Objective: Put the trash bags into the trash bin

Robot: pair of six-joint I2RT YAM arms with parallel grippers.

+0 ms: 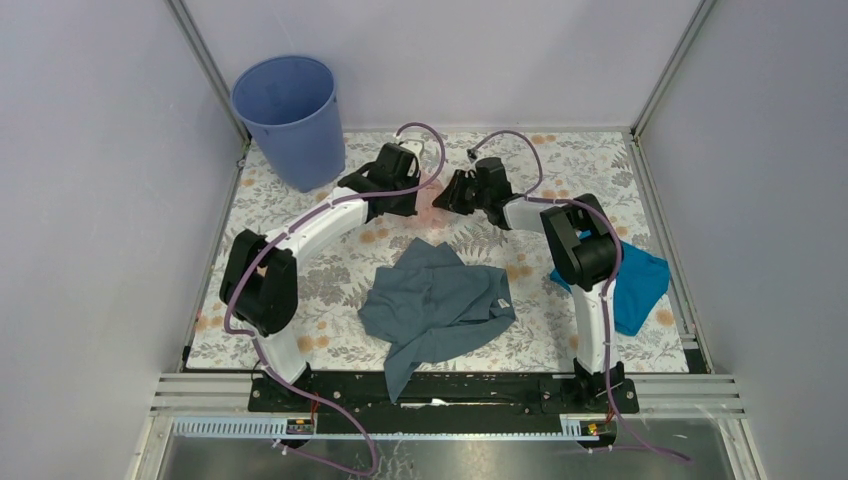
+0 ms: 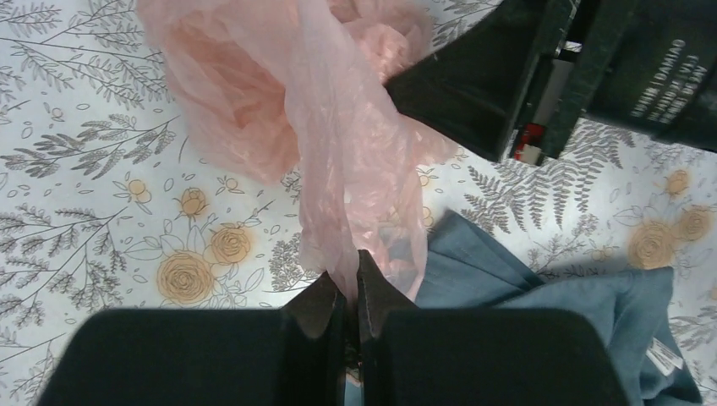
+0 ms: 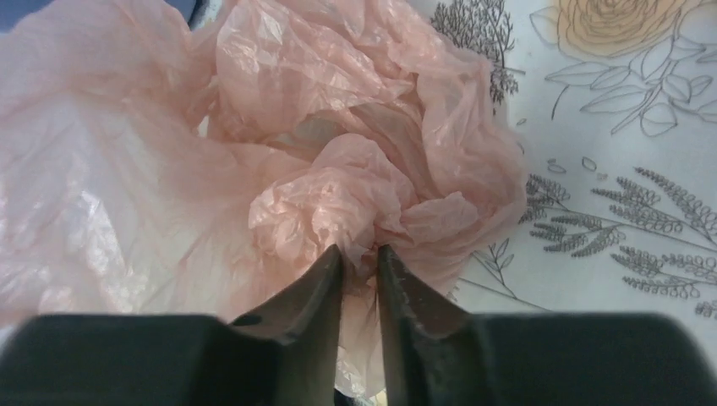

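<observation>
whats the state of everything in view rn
bag: crumpled, pinched by both tools
bin: upright, open top
left tool: shut on bag
right tool: shut on bag
grey garment: lying crumpled
turquoise cloth: bunched, partly hidden

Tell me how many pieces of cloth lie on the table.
2. The crumpled grey-blue cloth garment lies centrally, near the front; the bright turquoise cloth lies at the right edge, partly hidden behind the right arm.
</observation>
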